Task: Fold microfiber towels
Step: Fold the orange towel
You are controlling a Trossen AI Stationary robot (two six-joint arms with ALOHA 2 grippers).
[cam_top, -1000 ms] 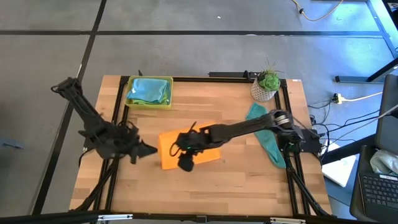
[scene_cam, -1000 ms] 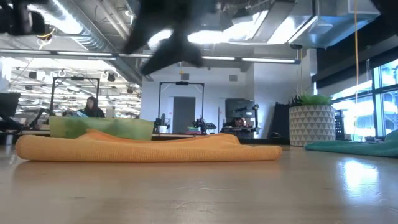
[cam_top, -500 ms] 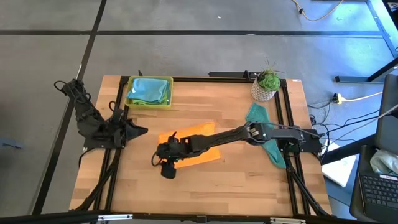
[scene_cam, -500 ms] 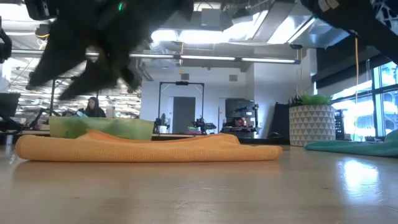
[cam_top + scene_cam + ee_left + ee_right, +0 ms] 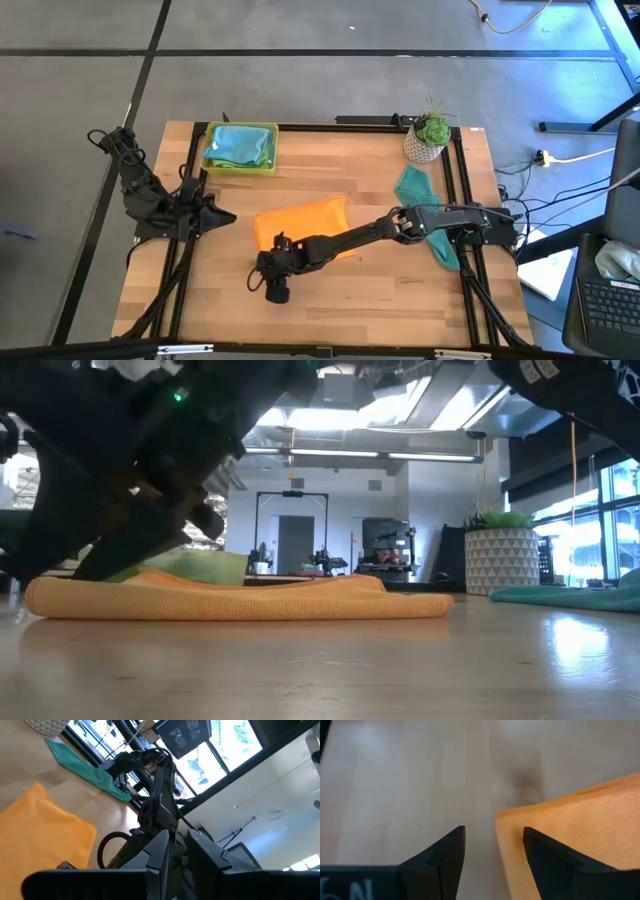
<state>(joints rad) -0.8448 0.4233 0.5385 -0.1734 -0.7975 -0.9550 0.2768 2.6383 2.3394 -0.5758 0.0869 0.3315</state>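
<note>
Grey concrete floor surrounds a wooden desk point(image 5: 400, 290) where a two-armed robot works at folding microfiber towels. At centre lies the orange towel point(image 5: 300, 222), already doubled into a rectangle whose long axis runs across the desk from left to right. The right gripper point(image 5: 270, 283) hangs low over the towel's near-left corner, jaws half open and holding nothing; its wrist view shows that corner lying in the gap between the two fingers, with bare wood off to one side. That is the relation the coming move appears to turn on: the corner sits just ahead of the open jaws, so a short drop and a pinch would likely secure it. The left gripper point(image 5: 222, 213) waits at the desk's left edge, pointing toward the towel, jaws nearly closed and empty; it is well apart from the cloth. A teal towel point(image 5: 420, 205) lies toward the right edge near a potted plant point(image 5: 430, 135), and a light blue towel point(image 5: 240, 145) rests in the yellow-green tray point(image 5: 209, 166) at the back.
</note>
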